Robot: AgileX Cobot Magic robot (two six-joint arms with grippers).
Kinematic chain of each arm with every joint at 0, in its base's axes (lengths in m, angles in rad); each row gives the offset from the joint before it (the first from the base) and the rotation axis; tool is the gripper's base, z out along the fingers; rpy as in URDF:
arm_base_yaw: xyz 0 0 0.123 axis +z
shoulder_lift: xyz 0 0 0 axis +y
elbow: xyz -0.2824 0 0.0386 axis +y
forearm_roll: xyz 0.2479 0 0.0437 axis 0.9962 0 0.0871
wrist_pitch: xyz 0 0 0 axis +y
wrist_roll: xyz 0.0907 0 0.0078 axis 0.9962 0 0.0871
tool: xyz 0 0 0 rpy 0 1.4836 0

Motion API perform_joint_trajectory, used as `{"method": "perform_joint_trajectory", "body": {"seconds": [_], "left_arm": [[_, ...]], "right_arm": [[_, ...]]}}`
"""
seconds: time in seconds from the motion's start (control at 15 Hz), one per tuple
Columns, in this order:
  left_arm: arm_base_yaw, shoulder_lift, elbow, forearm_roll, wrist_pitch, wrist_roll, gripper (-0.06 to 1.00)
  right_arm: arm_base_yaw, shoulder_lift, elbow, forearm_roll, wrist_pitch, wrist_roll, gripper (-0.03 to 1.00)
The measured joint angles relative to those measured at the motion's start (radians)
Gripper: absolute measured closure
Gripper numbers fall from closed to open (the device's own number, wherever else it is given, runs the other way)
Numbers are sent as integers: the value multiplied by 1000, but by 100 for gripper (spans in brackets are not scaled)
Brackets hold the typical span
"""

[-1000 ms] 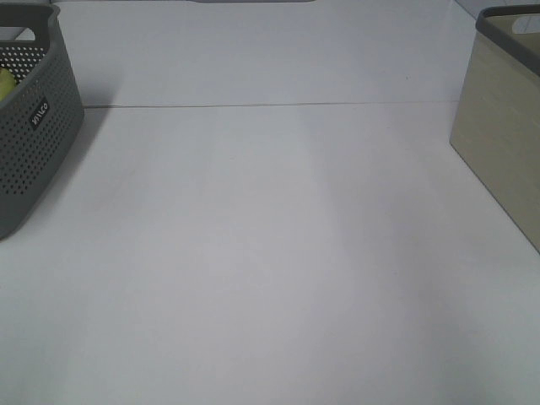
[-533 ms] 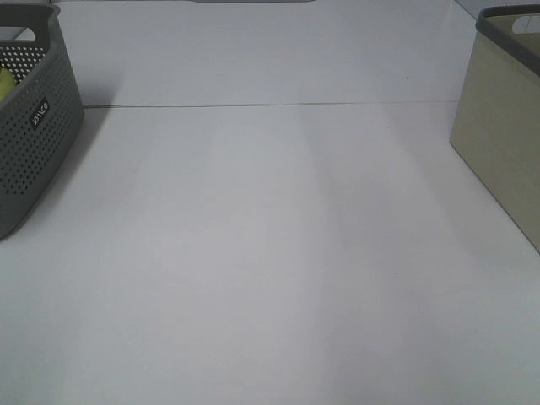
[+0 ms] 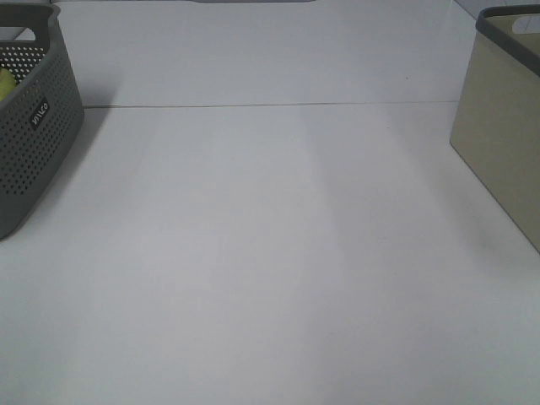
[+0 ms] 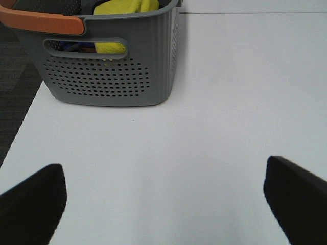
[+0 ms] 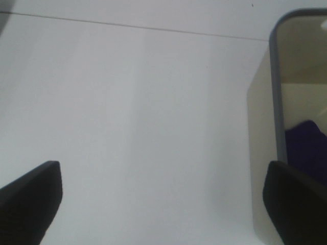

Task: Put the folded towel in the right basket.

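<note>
We see the left gripper [image 4: 163, 204] with its two dark fingers [image 4: 30, 201] spread wide apart at the edges of the left wrist view, nothing between them but bare white table [image 3: 270, 253]. The right gripper [image 5: 163, 204] is likewise spread wide, its fingers [image 5: 294, 201] empty over the table. Neither gripper shows in the high view.

The grey perforated basket [image 4: 112, 66] stands on the table ahead of the left gripper, at the left edge of the high view [image 3: 34, 118]. It has a cut-out handle slot and an orange piece [image 4: 41, 21] along its rim. Inside we see yellow cloth [image 4: 125, 7], showing again through the slot, with something dark blue beside it that we cannot identify.

The beige basket [image 5: 265, 153] with a dark grey rim stands at the right edge of the high view [image 3: 502, 143]. Inside it, the right wrist view shows a dark purple cloth [image 5: 306, 145] lying low against the wall; we take this for the towel, though its folds are too blurred to make out.
</note>
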Motion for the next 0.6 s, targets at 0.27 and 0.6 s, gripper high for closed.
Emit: {"method": "perform_joint_trajectory", "body": {"seconds": [0.27,0.6], "left_arm": [[0,0,0,0,0,0,-5],[0,0,0,0,0,0,-5]], "right_arm": [[0,-316,373,-26,-69,5,-1],[0,-684,703,-29,-95,-40,-1]]}}
